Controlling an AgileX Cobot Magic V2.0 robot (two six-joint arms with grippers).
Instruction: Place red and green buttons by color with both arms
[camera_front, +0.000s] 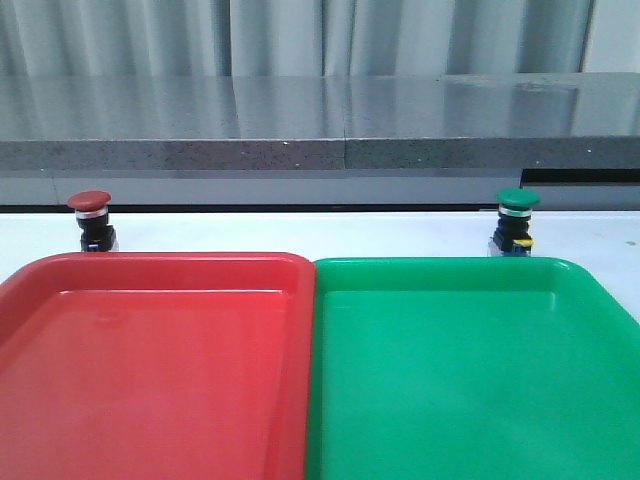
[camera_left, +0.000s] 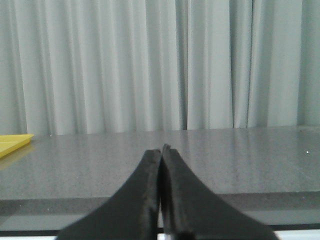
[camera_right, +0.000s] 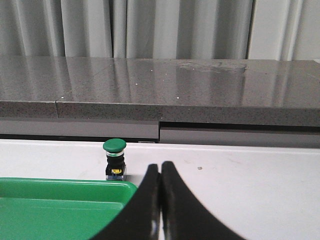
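The red button (camera_front: 90, 219) stands upright on the white table just behind the red tray (camera_front: 150, 360). Behind the green tray (camera_front: 470, 370) stands the green button (camera_front: 516, 220), also upright; the right wrist view shows this green button (camera_right: 114, 158) beyond the green tray's corner (camera_right: 65, 200). My right gripper (camera_right: 160, 166) is shut and empty, near the tray's corner and to the side of the green button. My left gripper (camera_left: 161, 149) is shut with nothing in it, facing a grey counter and curtains. Neither gripper shows in the front view.
A long grey counter (camera_front: 320, 130) runs behind the white table (camera_front: 300, 232), with pale curtains beyond it. A yellow tray edge (camera_left: 12, 143) lies on that counter in the left wrist view. Both trays sit side by side, touching, at the table's front.
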